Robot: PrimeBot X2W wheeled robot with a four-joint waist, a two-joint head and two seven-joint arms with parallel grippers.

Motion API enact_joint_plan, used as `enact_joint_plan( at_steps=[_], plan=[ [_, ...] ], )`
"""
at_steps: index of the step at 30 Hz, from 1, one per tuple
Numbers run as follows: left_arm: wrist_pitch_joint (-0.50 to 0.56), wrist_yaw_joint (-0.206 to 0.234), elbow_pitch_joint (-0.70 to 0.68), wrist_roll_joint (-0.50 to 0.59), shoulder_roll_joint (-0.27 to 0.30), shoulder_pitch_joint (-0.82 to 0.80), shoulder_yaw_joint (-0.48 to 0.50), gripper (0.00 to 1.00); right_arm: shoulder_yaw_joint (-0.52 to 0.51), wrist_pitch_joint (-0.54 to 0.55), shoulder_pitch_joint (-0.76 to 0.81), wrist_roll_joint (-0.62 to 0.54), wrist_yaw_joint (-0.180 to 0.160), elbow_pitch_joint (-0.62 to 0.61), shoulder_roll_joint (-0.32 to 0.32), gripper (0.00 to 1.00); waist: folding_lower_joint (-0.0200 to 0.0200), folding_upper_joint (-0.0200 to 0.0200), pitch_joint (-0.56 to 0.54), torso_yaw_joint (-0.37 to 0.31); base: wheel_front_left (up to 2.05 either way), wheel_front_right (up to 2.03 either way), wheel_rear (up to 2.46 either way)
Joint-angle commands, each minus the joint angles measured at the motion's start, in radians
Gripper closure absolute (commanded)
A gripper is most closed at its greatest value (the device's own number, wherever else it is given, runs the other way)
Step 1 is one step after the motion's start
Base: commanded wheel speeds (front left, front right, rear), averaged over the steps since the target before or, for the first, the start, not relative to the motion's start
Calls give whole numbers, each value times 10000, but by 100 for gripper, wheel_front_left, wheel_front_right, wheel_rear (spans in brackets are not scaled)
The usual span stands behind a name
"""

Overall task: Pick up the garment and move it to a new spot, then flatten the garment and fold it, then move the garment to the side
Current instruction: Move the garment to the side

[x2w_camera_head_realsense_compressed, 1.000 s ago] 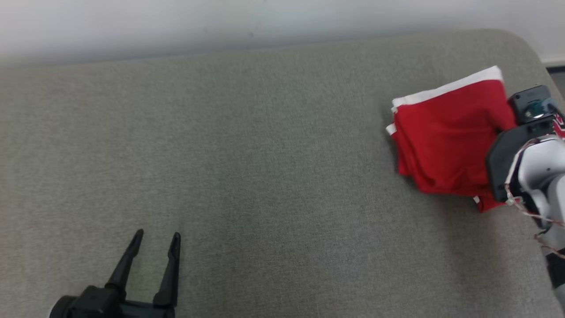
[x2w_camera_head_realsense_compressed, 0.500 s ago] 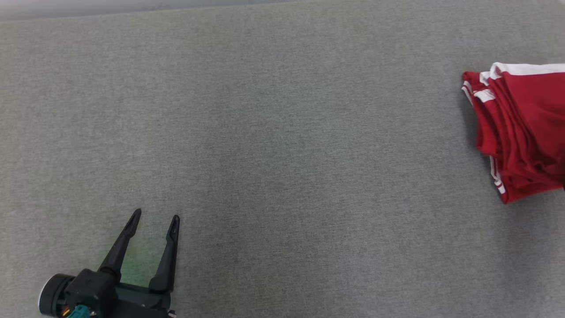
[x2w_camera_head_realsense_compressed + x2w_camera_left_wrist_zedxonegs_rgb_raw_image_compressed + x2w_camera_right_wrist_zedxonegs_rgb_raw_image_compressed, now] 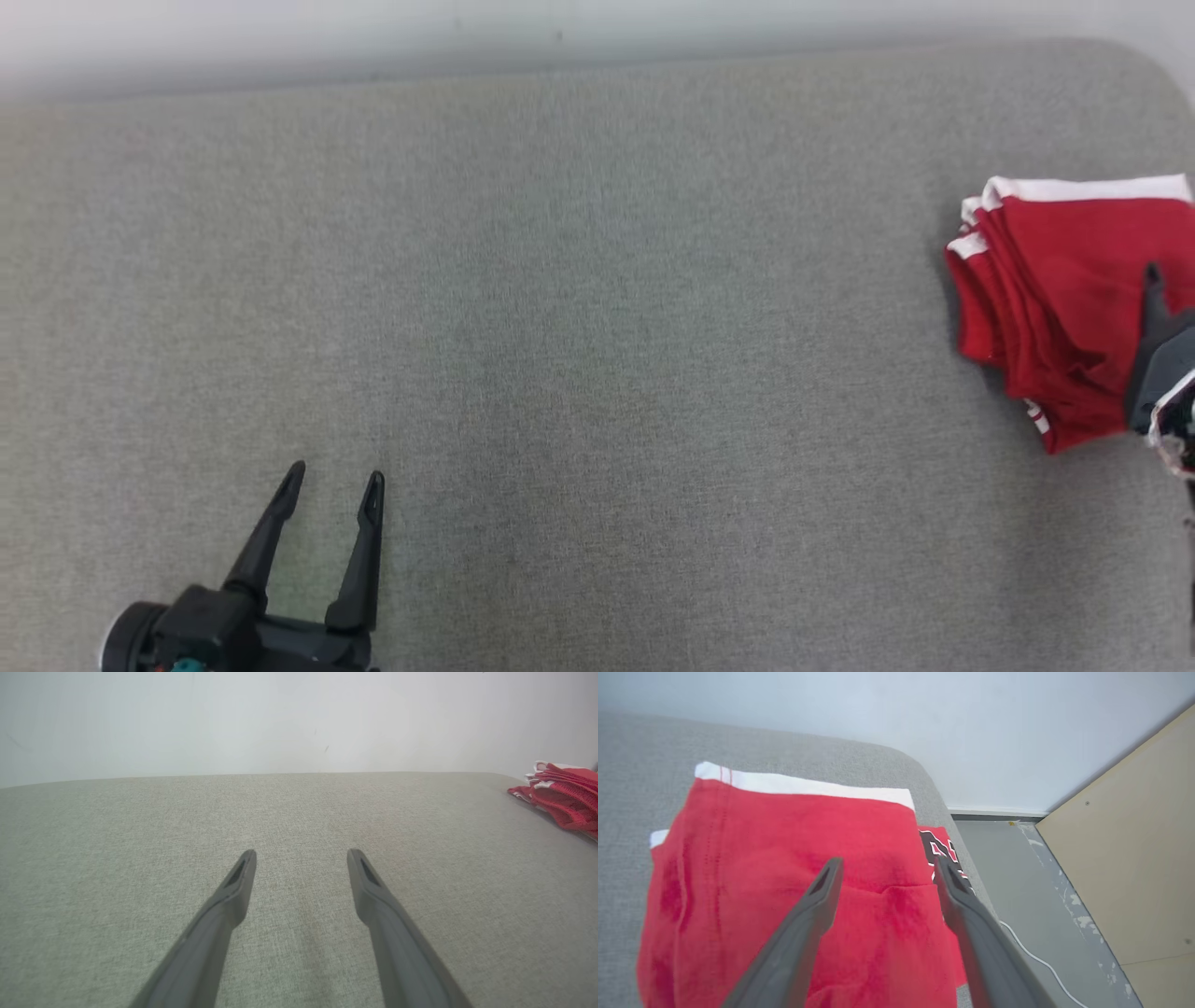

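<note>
**Garment (image 3: 1046, 308) released at the right end of the bench (image 3: 597, 327)**

You have the folded stack, red with white trim, lying at the bench's far right end, close to its rounded corner. Your right hand (image 3: 888, 861) was pinched on the cloth a second ago. Its fingers are now spread above the top layer and grip nothing, so the fabric rests on its own. Your left hand (image 3: 336, 471) is spread too, empty, well apart over bare bench. I'd judge the move to the side done. What's left is drawing the right hand clear without snagging the fold, since a printed layer sits right at the bench edge.
</note>
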Motion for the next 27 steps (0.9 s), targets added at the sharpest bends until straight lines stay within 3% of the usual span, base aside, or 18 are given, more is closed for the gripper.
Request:
enact_joint_plan(
  at_steps=[1, 7, 10, 15, 21, 27],
  plan=[
    [-110, 22, 123, -41, -164, 284, 31, 0, 100, -365, 425, 346, -20, -451, 300, 0, 0, -1, -898, 27, 0, 0, 0],
    [-149, 149, 223, -261, -698, 696, 429, 0, 712, -966, 1594, 1447, -20, -2021, 1075, 0, 0, -1, -2044, 46, 0, 0, 0],
    [-145, 172, 77, -339, -1188, 1324, 953, 0, 1164, -1188, 2892, 2368, -20, -3259, 1494, 0, 0, -1, -2872, 187, 0, 0, 0],
    [-149, 151, 348, -388, -1474, 1671, 1370, 0, 1203, -1647, 4469, 3148, -20, -4270, 1975, 0, 0, -1, -3348, 458, 0, 0, 0],
    [-149, 110, 885, -161, -1540, 1928, 1921, 0, 1529, -2323, 5776, 3676, -20, -4220, 2464, 0, 0, -1, -3741, 619, 0, 0, 0],
    [-151, -21, 1265, 258, -1373, 2245, 2187, 0, 1763, -2846, 6349, 3802, -20, -3407, 2721, 0, 0, -1, -3983, 694, 0, 0, 0]
  ],
)
